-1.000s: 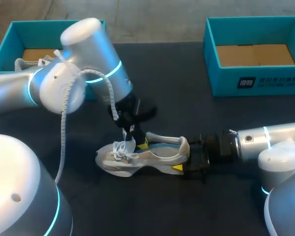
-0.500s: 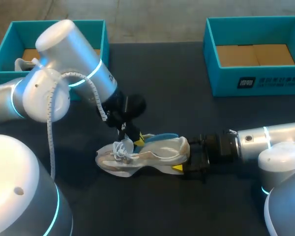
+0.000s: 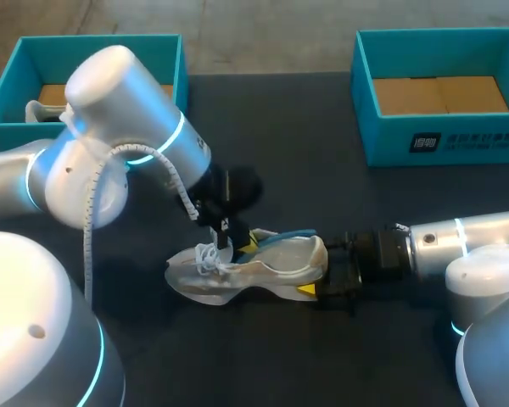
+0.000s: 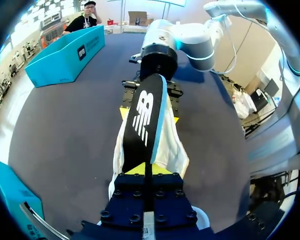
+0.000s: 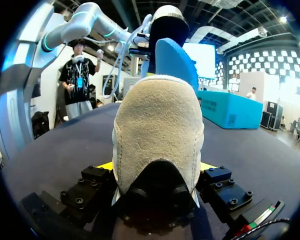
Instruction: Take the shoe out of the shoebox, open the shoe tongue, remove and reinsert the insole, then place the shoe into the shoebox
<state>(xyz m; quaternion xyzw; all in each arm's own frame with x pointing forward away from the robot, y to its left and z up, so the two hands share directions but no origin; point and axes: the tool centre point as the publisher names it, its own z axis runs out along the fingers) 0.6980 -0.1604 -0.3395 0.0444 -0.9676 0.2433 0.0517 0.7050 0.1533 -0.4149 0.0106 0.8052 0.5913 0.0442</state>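
Note:
A white and beige shoe (image 3: 263, 270) lies on its sole mid-table, toe toward my left arm. My left gripper (image 3: 237, 244) hangs over its laces, shut on the front end of a black insole (image 4: 142, 120) with a blue underside. The insole (image 3: 282, 236) slants over the shoe's opening toward the heel. From the other side my right gripper (image 3: 316, 287) is shut on the heel, its yellow tips against both sides of the suede heel (image 5: 157, 125). In the right wrist view the blue insole (image 5: 175, 60) rises above the collar.
A teal shoebox (image 3: 93, 59) at the back left holds another shoe (image 3: 42, 110). A second teal shoebox (image 3: 441, 93) at the back right shows only its cardboard floor. Dark tabletop lies between the boxes and the shoe.
My left arm swung left and partly back, and the insole's heel end came up out of the shoe's opening. The right gripper and the shoe stayed put.

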